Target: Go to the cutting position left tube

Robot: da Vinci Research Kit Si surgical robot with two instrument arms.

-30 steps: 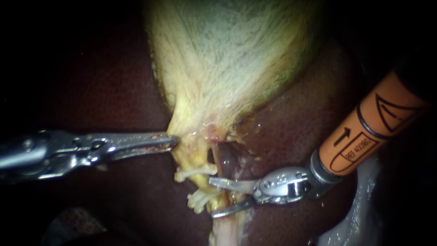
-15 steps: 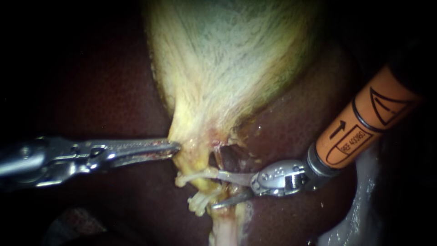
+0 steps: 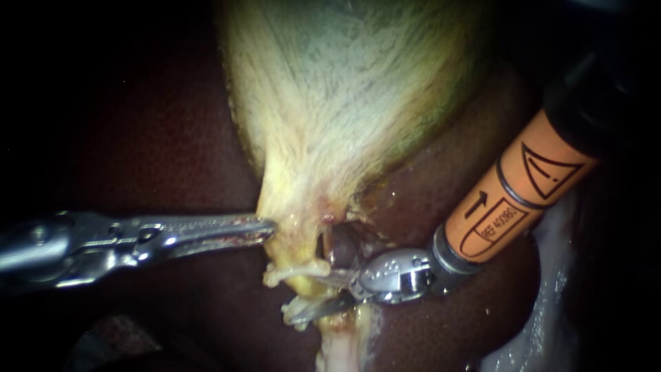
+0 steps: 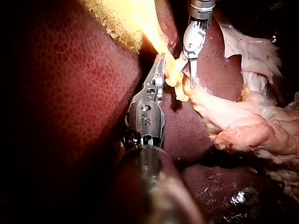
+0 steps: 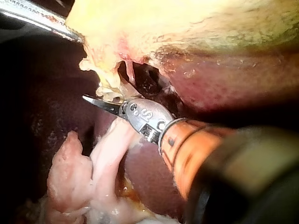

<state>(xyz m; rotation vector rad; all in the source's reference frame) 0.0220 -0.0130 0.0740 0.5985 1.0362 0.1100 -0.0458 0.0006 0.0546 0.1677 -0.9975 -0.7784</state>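
Orange-sleeved right instrument [image 3: 304, 297]: jaws part open, straddling tube [image 3: 306, 284] between white clips [image 3: 292, 267]. Left instrument [image 3: 270, 226]: jaws closed, apparently pinching gallbladder [image 3: 330, 124] at near edge. Dark liver [image 3: 427, 186] all round.

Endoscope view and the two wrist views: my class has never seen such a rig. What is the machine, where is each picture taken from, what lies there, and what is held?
This is a surgical robot at a bench, working with two thin instruments. One picture comes from the endoscope's camera, close to the tissue. The other two come from cameras on each instrument's arm. The dark red-brown liver carries the pale yellow-green gallbladder. The silver left instrument, entering from the left, has its pincer shut on the gallbladder's narrow lower end. The orange-sleeved right instrument has its pincer open around a thin yellowish tube that bears a white clip. It grips nothing.
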